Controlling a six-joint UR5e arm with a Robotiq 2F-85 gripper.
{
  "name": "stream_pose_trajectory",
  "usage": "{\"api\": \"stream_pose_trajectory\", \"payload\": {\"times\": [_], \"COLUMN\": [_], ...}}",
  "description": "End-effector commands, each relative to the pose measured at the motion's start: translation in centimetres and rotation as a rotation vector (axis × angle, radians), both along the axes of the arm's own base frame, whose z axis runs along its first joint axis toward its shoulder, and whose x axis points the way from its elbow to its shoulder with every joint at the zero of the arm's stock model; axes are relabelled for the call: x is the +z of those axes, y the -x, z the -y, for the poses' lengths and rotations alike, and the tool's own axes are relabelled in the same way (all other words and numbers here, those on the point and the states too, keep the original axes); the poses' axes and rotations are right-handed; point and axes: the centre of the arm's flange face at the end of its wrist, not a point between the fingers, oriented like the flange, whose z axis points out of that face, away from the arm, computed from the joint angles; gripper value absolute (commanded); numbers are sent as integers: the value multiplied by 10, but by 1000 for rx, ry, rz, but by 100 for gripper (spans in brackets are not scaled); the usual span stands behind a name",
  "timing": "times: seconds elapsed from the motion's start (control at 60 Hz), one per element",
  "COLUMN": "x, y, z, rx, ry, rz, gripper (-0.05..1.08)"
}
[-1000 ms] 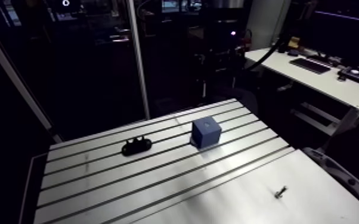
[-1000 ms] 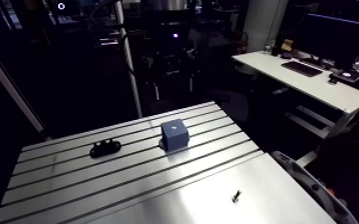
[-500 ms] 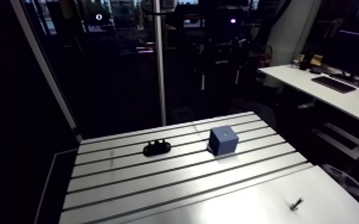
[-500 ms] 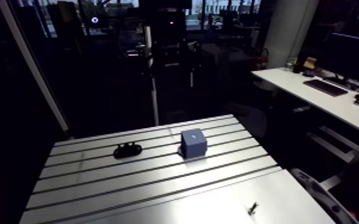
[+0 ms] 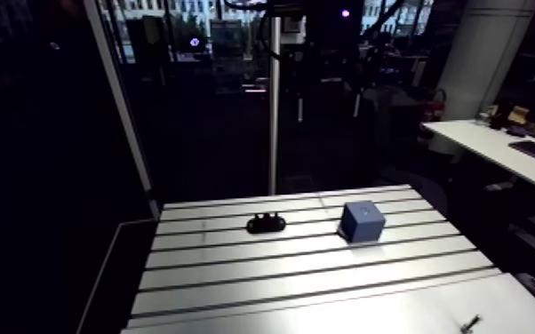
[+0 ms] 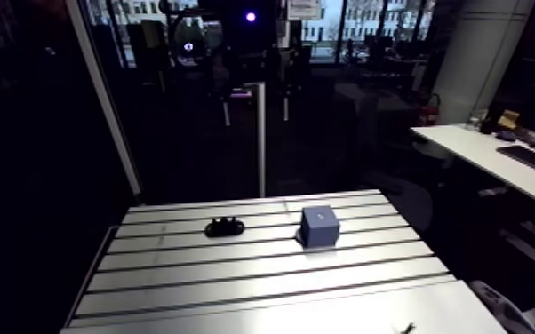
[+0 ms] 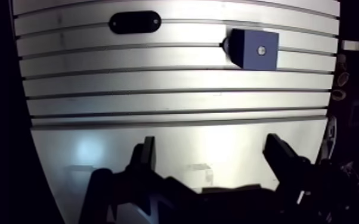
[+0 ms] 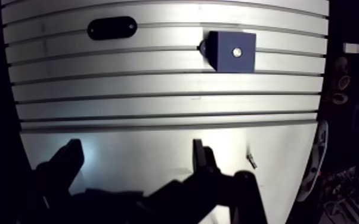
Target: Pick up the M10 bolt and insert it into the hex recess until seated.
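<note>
Hovering over the smooth, unslotted part of the table, the hand is seen in the wrist view with its two fingers spread wide and nothing gripped between them; only bare metal is shown in the gap. The M10 bolt is found lying on its side on that same smooth strip, small and dark, just outside the gap and beside the finger nearer the block's side of the table; no contact with the hand can be made out. Ahead of the hand, across several slots, a blue block is set on the slotted area, and a small pale spot is shown in its upper face, though whether it is the hex recess cannot be told. A black oval part is placed on the far slots, well apart from the block. In the arm view the bolt is seen near the table's front corner, far from the block.
</note>
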Motion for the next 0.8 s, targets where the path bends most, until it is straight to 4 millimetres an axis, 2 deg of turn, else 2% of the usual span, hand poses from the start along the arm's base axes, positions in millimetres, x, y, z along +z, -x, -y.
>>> {"api": "stream_pose_trajectory", "payload": {"times": [0.017,0.5,0.8], "x": [26,26,18], "y": [-13,-2,6], "z": [30,31,30], "rx": [21,35,34], "ry": [20,26,35], "rz": [-17,1,13], "gripper": [0,0,0]}}
